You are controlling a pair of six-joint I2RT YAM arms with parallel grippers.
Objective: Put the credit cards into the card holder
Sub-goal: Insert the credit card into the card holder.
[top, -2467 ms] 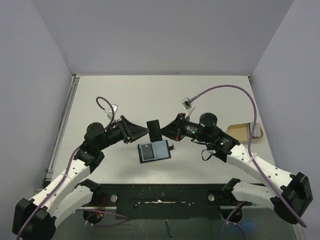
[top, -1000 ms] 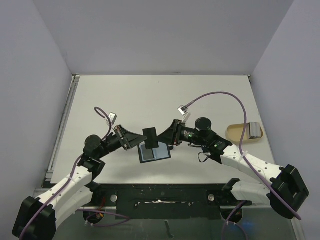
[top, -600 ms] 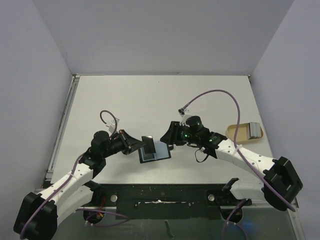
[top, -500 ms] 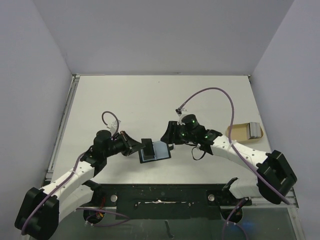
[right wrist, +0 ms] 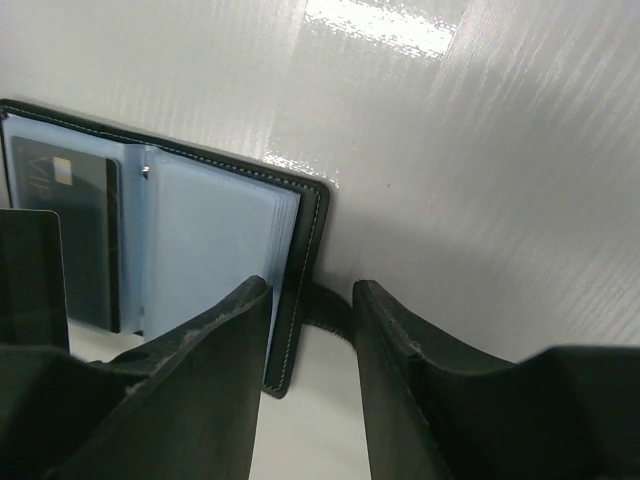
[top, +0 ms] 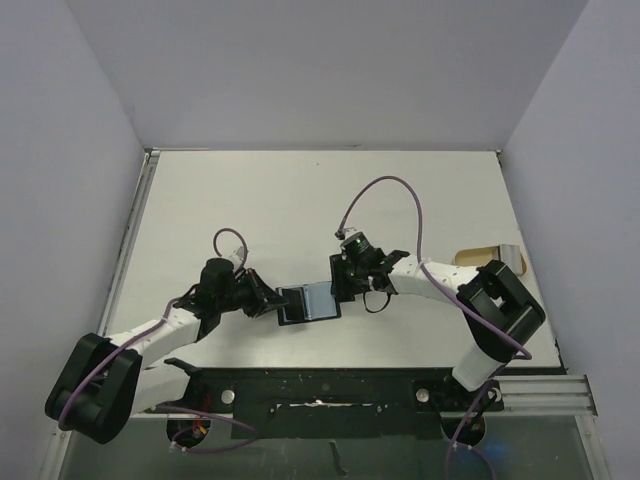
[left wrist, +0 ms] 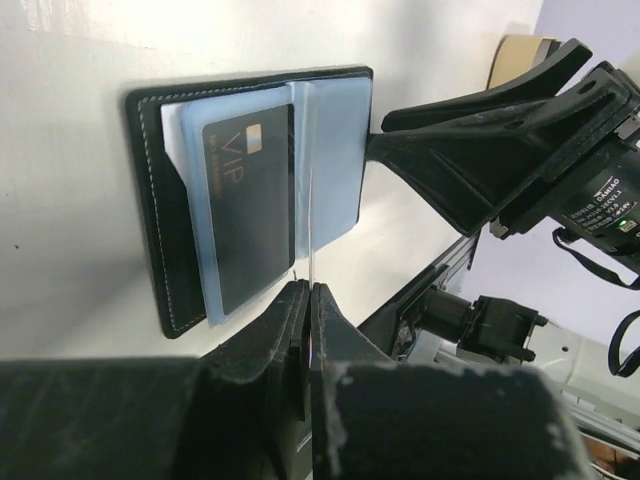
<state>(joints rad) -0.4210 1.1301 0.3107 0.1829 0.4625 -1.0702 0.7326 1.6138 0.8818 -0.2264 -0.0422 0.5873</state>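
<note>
**Left gripper** [left wrist: 310, 292]: fingers pressed together on a dark card [right wrist: 30, 280]. The card is held on edge above the left half of the card holder. It is not yet seated in a sleeve.

**Card holder** [top: 308, 302]: lies open and flat on the table, pale blue sleeves facing up. One dark VIP card [left wrist: 250, 210] is already lodged in a sleeve on its left half.

**Right gripper** [right wrist: 310, 292]: fingers apart at the holder's right edge, either side of the snap tab [right wrist: 322, 305]. It clamps nothing. Whether it is pressing the holder down cannot be told.

**Tan tray** [top: 472, 258]: well to the right of the holder and partly hidden by the right arm. What looks like a grey card [top: 513, 249] lies at its far end.

**Progress:** judged partway. One card is in, one is at the sleeves, and apparently one is left to fetch.
</note>
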